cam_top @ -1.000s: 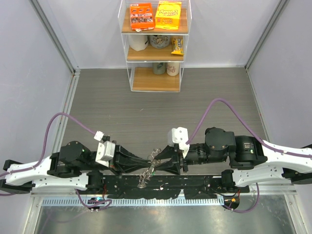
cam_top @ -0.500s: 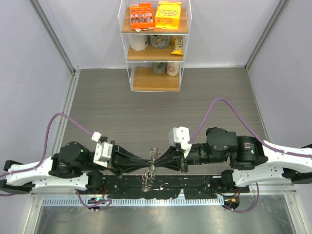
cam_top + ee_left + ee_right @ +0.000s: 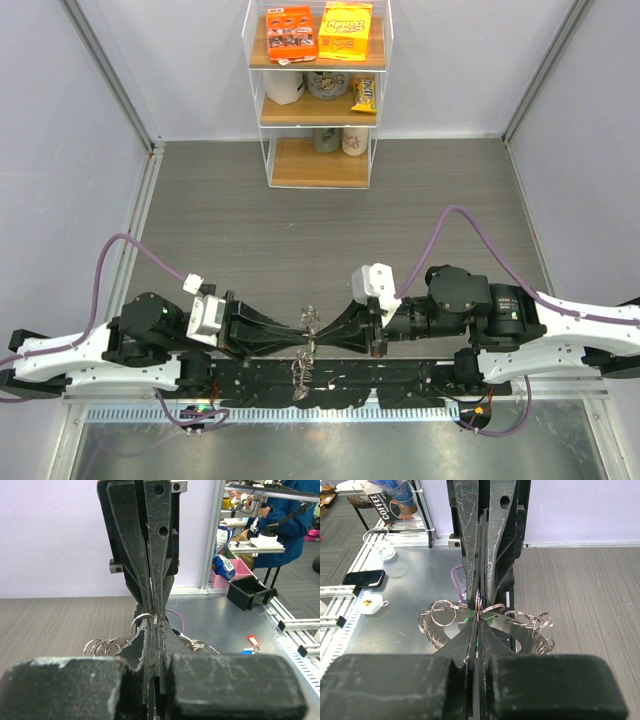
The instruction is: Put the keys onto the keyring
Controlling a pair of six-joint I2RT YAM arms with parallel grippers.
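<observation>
My left end effector [image 3: 300,338] and right end effector [image 3: 319,337] both pinching the keyring [image 3: 517,637], tips touching; I should twist gently, never tug.

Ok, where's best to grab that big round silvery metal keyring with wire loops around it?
Probably the flat band of the keyring, coming level from the side with one finger through its hollow centre: the band looks rigid and bare, while loose wire loops crowd the rim.
</observation>
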